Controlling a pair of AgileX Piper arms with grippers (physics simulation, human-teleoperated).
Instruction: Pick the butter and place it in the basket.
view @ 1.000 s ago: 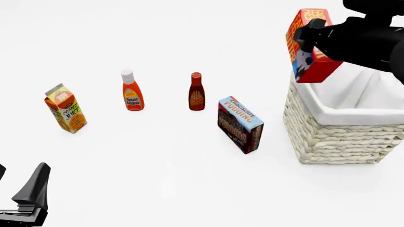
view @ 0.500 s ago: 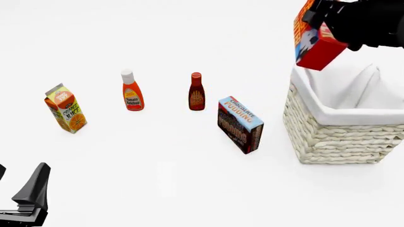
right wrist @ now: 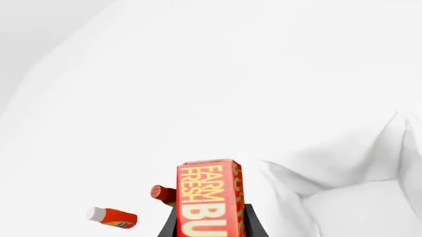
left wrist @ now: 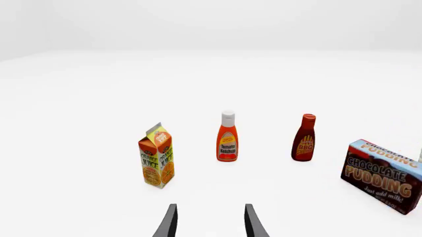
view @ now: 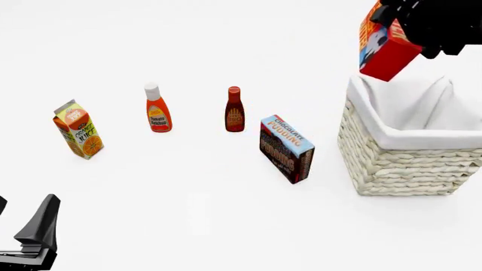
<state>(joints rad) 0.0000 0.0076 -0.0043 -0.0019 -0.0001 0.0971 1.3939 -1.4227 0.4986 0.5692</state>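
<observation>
- orange juice carton [view: 78, 130] standing upright at the far left of the white tabletop [view: 196, 214], yellow and orange print, gable top
- tomato ketchup bottle [view: 157, 109] a bit to its right and further back, orange-red with a white cap, upright
- bbq sauce bottle [view: 234, 110] next along the row, dark red with a red cap, also upright
- chocolate pudding box [view: 286, 149] standing on edge, nearer the camera than the bottles, turned at an angle, blue top strip over a brown face
</observation>
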